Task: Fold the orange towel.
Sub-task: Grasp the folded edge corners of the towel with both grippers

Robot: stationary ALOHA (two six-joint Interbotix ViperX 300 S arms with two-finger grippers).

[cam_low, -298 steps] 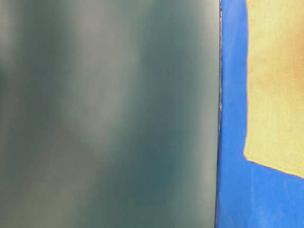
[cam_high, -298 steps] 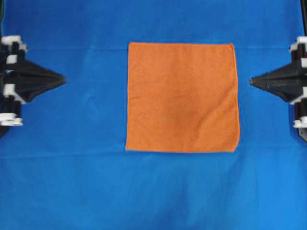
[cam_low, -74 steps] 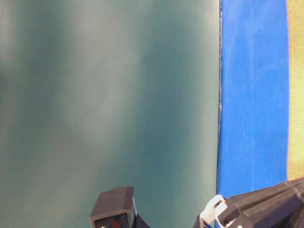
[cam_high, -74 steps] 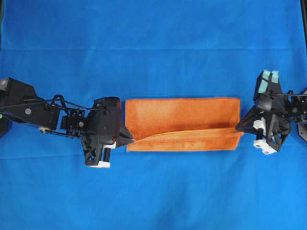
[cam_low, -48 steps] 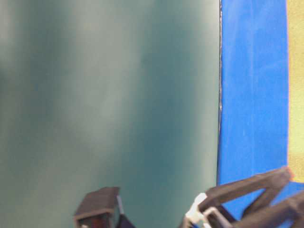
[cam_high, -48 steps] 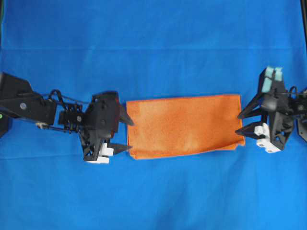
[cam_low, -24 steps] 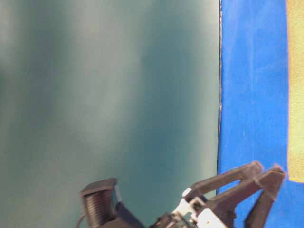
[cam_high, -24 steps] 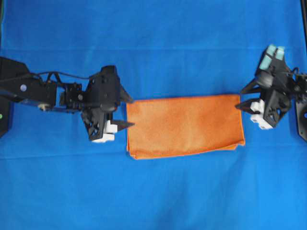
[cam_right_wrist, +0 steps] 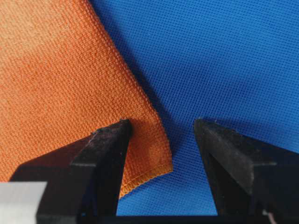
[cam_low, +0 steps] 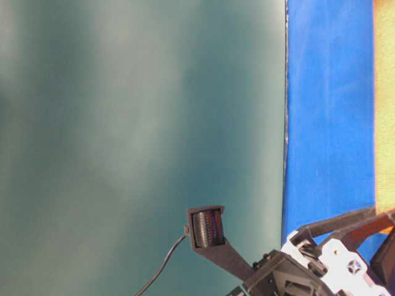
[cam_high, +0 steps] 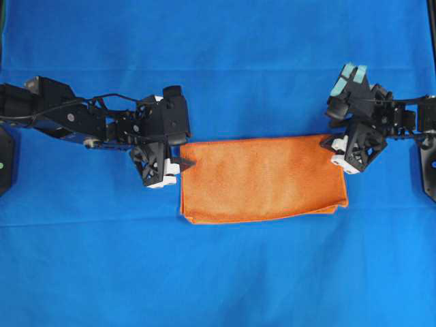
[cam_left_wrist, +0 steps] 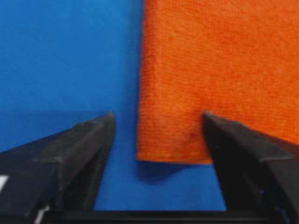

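Note:
The orange towel (cam_high: 262, 178) lies folded in half as a wide rectangle on the blue cloth (cam_high: 218, 68). My left gripper (cam_high: 182, 153) is open at its far left corner. In the left wrist view that corner of the towel (cam_left_wrist: 210, 56) lies between the spread fingers of the gripper (cam_left_wrist: 158, 116), untouched. My right gripper (cam_high: 329, 146) is open at the far right corner. The right wrist view shows the hemmed towel corner (cam_right_wrist: 56, 84) slightly curled up between the jaws of that gripper (cam_right_wrist: 161, 123), beside one finger (cam_right_wrist: 107, 154).
The blue cloth covers the whole work surface. The table-level view shows a plain dark green wall (cam_low: 142, 123), a strip of the towel (cam_low: 384, 105) at the right edge and part of an arm (cam_low: 296, 271) at the bottom.
Both open grippers have moved from either side of the towel to its far corners. The folded towel has stayed flat.

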